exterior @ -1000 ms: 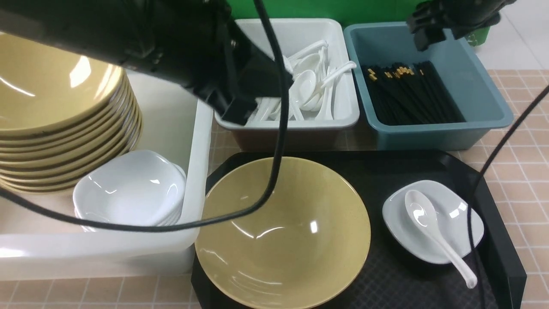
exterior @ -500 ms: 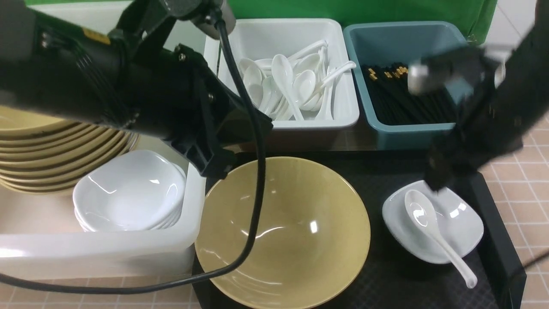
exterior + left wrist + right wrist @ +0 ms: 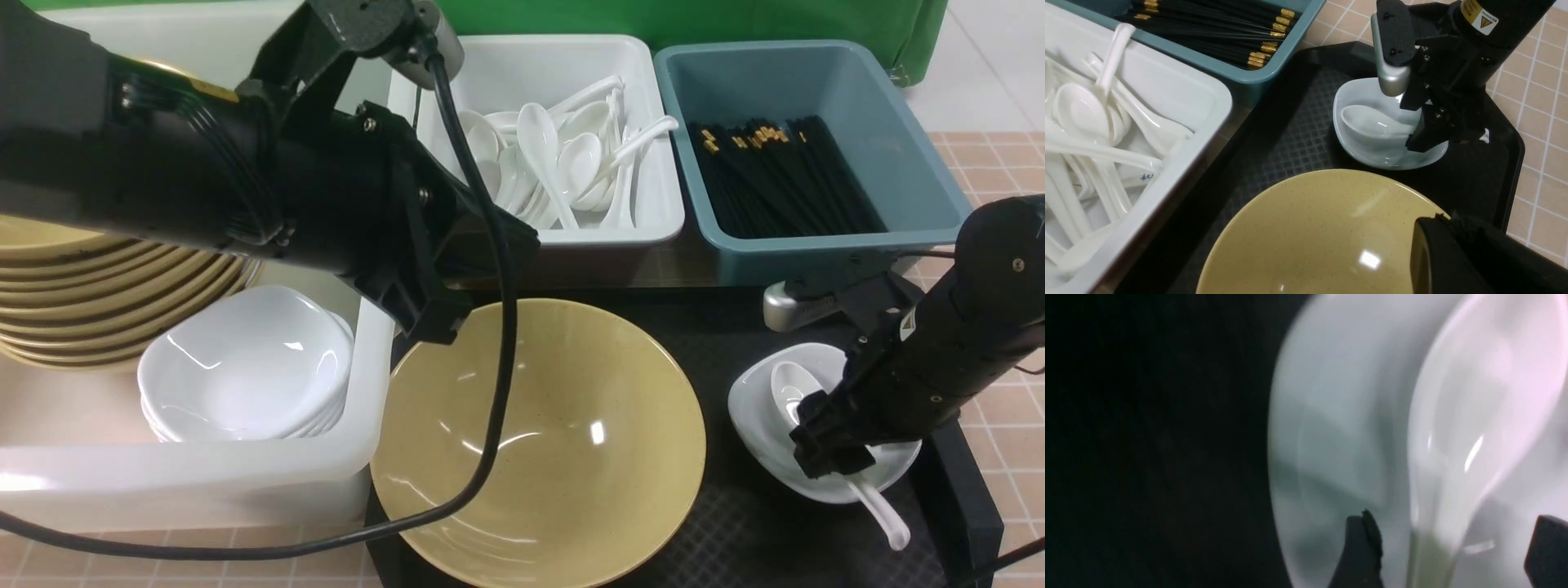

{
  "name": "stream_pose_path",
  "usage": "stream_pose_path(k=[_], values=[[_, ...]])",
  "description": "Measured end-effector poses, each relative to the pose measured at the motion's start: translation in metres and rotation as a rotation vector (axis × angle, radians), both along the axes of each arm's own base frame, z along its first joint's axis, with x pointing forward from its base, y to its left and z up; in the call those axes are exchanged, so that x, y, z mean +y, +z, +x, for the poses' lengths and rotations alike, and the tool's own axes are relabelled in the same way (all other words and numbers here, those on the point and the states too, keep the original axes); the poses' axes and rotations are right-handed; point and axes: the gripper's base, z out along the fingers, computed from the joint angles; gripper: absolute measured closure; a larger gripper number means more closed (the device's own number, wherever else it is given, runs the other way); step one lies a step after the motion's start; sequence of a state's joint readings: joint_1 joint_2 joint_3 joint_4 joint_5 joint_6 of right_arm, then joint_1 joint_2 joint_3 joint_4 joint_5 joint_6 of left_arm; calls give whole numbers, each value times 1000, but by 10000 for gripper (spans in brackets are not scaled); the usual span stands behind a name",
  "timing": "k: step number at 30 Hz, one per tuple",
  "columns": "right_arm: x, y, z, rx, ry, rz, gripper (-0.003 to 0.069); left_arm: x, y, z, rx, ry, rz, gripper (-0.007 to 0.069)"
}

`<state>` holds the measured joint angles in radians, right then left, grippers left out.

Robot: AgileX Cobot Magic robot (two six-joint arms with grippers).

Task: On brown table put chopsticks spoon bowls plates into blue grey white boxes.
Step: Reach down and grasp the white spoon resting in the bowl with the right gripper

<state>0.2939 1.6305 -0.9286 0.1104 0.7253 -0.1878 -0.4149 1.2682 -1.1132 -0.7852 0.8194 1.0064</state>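
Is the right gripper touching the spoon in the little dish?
Apart. Right wrist view shows the right gripper, jaws open astride the spoon handle, dish visible in both gaps.

Yellow warning-triangle label (image 3: 1479, 15) on right arm (image 3: 1515, 28); print too small. Blue mark (image 3: 1145, 177) in white box (image 3: 1221, 107), unreadable.

You've got a black tray (image 3: 735, 523) here as the main extra, with a gridded, textured floor and a raised rim. Well behind the tray, a green backdrop (image 3: 735, 20) runs along the back. Past the tray's far right corner you can spot some pale floor (image 3: 996, 65).
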Motion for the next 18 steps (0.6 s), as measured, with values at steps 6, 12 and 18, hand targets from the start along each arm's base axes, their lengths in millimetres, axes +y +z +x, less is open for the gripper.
stream_pose_path(k=[6, 12, 18], values=[[6, -9, 2, 18, -7, 2, 209, 0, 0, 0, 1, 0, 0, 622], [6, -14, 3, 37, -21, -1, 398, 0, 0, 0, 1, 0, 0, 622], [9, 2, 9, 26, -14, 5, 419, 10, 7, -7, -16, 12, 22, 622]])
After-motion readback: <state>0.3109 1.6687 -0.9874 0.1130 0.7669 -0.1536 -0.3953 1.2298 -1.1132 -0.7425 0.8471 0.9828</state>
